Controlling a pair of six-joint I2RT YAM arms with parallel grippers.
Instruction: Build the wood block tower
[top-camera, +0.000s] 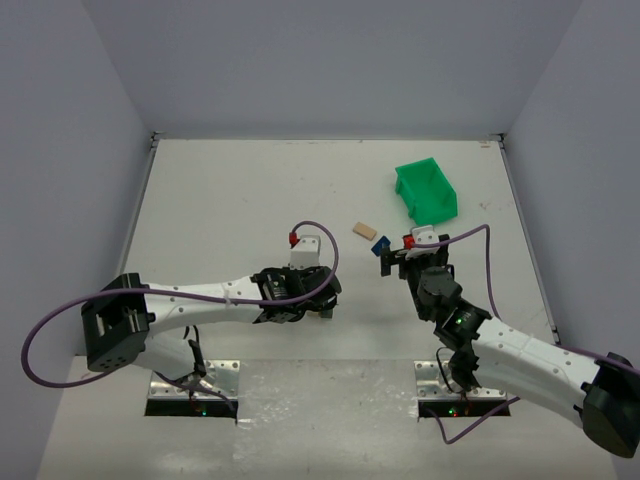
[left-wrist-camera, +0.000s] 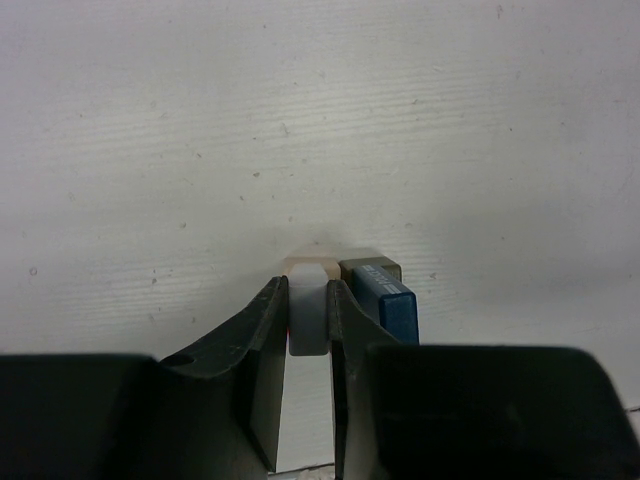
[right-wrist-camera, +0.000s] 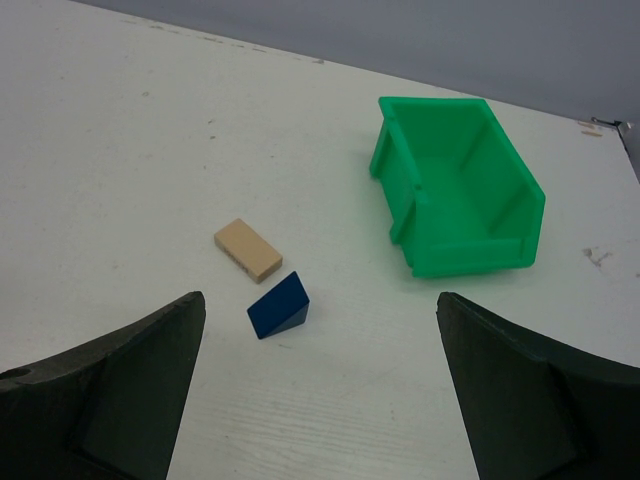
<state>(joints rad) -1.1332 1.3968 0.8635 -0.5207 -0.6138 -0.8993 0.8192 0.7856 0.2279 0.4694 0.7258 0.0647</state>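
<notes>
The wood block tower (left-wrist-camera: 345, 290) is a low cluster near the middle of the table (right-wrist-camera: 130, 130), toward its near edge. The left gripper (left-wrist-camera: 306, 300) has its jaws clamped on a pale block (left-wrist-camera: 308, 318), with a tan block (left-wrist-camera: 318, 262) just behind it and a dark blue block (left-wrist-camera: 392, 305) touching on the right. The right gripper (right-wrist-camera: 320, 300) hangs with jaws wide apart. Beyond it lie a blue wedge (right-wrist-camera: 279, 307), then a tan plank (right-wrist-camera: 248, 249), and a green bin (right-wrist-camera: 480, 255) toward the far right corner.

Green bin (right-wrist-camera: 480, 255), perhaps tilted, on table (right-wrist-camera: 120, 130)
</notes>
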